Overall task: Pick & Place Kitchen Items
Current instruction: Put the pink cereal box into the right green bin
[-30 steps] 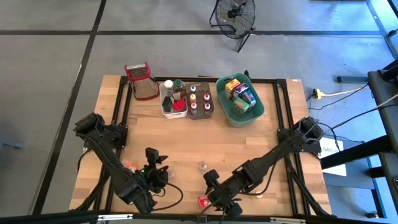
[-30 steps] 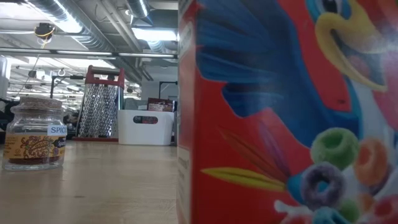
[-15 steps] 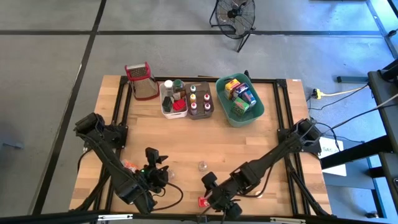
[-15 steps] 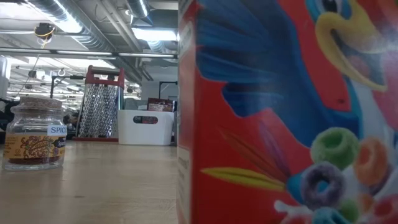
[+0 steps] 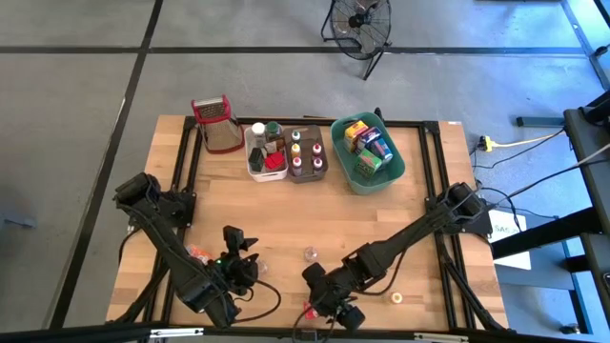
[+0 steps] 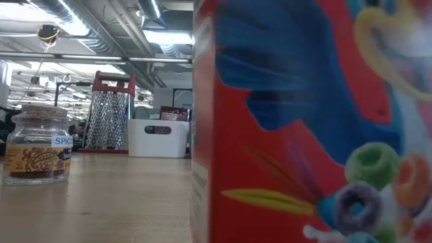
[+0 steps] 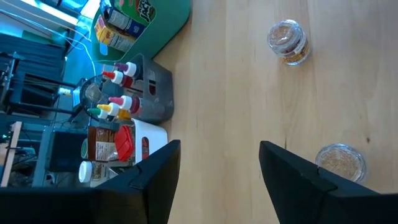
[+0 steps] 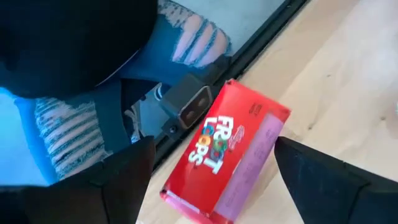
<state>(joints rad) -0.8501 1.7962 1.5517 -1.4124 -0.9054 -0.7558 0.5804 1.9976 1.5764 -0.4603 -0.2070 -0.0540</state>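
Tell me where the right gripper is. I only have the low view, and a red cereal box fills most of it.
Observer: The right gripper is at the table's front edge, right above that cereal box.
Operator: Is it gripping the box?
Observer: No. In the right wrist view its fingers are spread wide with the box between them, not closed on it.
Operator: And the left arm?
Observer: The left gripper waits to the left of the box, open and empty.
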